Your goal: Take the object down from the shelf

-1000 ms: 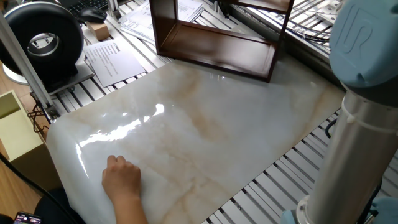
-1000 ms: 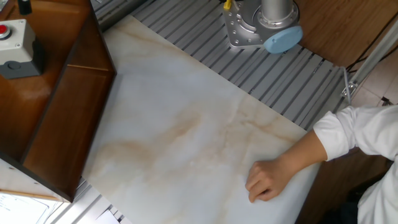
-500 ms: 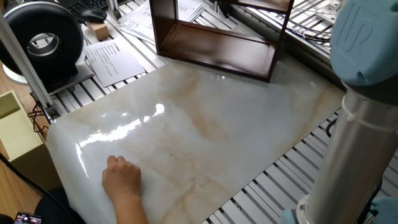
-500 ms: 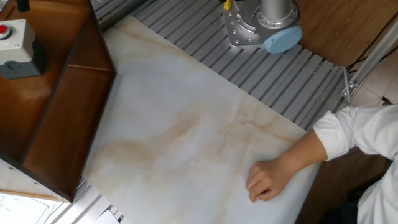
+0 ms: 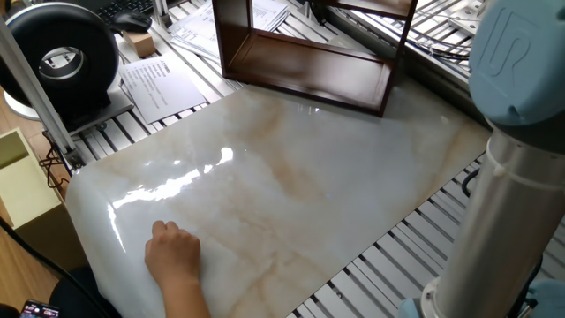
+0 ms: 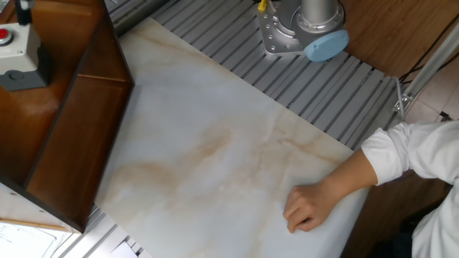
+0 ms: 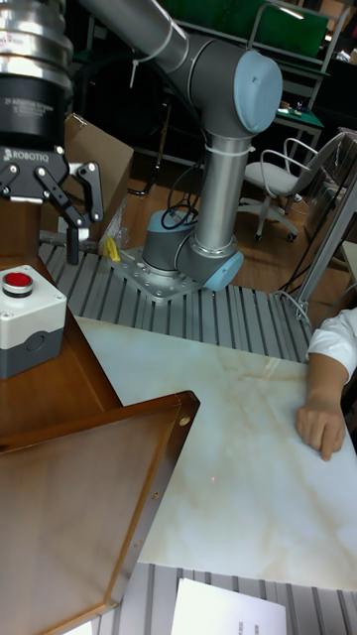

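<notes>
The shelf (image 5: 309,75) (image 6: 79,129) (image 7: 89,496) is a dark reddish-brown open frame at the edge of the marble-look table. On its top board rests the object (image 7: 25,317) (image 6: 18,54), a small grey and white box with a red button. In the tall fixed view my gripper (image 7: 40,218) hangs a short way above the object, open, with nothing between its black fingers (image 7: 71,246). Its left side is cut off by the frame edge. One fixed view shows only the shelf's lower part, and neither the object nor the gripper.
A person's hand (image 5: 174,256) (image 6: 308,208) (image 7: 322,422) rests on the marble sheet's corner far from the shelf. My arm's base (image 6: 305,32) (image 7: 183,263) stands on the slatted table. A pale yellow box (image 5: 22,190), a black round device (image 5: 66,53) and papers (image 5: 159,88) lie beside the sheet.
The black fingertip at the top left of the other fixed view has shifted very slightly. The object, the shelf and the person's hand have not moved.
</notes>
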Robot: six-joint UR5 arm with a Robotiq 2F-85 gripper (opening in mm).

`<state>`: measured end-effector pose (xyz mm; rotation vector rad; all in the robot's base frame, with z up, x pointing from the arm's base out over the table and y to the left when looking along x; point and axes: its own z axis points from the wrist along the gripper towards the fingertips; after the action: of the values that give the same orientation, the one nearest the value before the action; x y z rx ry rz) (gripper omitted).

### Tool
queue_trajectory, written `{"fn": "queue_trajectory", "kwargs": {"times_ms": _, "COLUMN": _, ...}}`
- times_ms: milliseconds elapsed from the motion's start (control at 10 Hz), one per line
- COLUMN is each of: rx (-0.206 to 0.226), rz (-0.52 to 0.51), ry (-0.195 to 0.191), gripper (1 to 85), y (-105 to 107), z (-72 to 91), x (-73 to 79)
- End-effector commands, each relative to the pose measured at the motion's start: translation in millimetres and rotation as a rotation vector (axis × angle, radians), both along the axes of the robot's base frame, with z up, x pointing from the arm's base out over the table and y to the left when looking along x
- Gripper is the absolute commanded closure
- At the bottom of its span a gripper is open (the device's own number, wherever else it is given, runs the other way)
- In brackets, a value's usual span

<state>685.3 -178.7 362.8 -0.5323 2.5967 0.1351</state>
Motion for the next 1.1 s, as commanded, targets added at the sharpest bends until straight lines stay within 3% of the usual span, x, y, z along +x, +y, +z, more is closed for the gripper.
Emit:
{"fn": "queue_trajectory", "kwargs": {"times_ms": 0, "rx": 0.021, "rz": 0.019, "ry": -0.025, "gripper": 0.7, "y": 10, "z": -6.3, "x": 9.5}}
{"fn": "queue_trajectory", "kwargs": {"times_ms": 400, "rx": -0.008, "rz": 0.063, "ry": -0.041, "gripper": 0.7, "y": 2, "z": -2.2, "x": 8.9}}
{"fn": "queue_trajectory", "kwargs": {"times_ms": 500, "rx": -0.038, "rz": 0.072, "ry": -0.059, "gripper": 0.7, "y": -6, "z": 1.0, "x": 11.8}}
{"fn": "queue_trajectory", "kwargs": {"times_ms": 700, "rx": -0.020, "rz": 0.074, "ry": -0.089, "gripper": 0.7, "y": -6, "z": 20.2, "x": 13.1}}
{"fn": "queue_trajectory", "kwargs": {"times_ms": 800, "rx": -0.030, "rz": 0.058, "ry": -0.111, "gripper": 0.7, "y": -11, "z": 30.6, "x": 16.3}}
{"fn": "queue_trajectory", "kwargs": {"times_ms": 1000, "rx": 0.027, "rz": 0.080, "ry": -0.124, "gripper": 0.7, "y": 10, "z": 33.2, "x": 20.8}}
